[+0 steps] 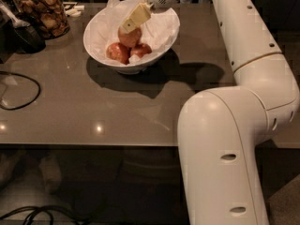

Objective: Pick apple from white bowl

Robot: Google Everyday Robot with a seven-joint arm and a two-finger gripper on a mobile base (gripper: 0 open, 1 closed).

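Observation:
The white bowl (161, 40), lined with crinkled white paper, stands at the far middle of the grey table. The apple (129, 36), golden-brown to red, rests in it on top of two smaller, redder apples (117, 52) (142, 49). My gripper (134, 18) reaches in from the upper right and hangs at the apple's top, touching or just above it. Its cream tip covers the apple's upper edge. My white arm (243, 41) runs down the right side of the view.
A glass jar of brown snacks (44, 13) stands at the table's far left, with a dark object (26, 36) beside it. A black cable (18, 90) loops on the left of the table. The table's front edge (93, 145) runs across the middle of the view.

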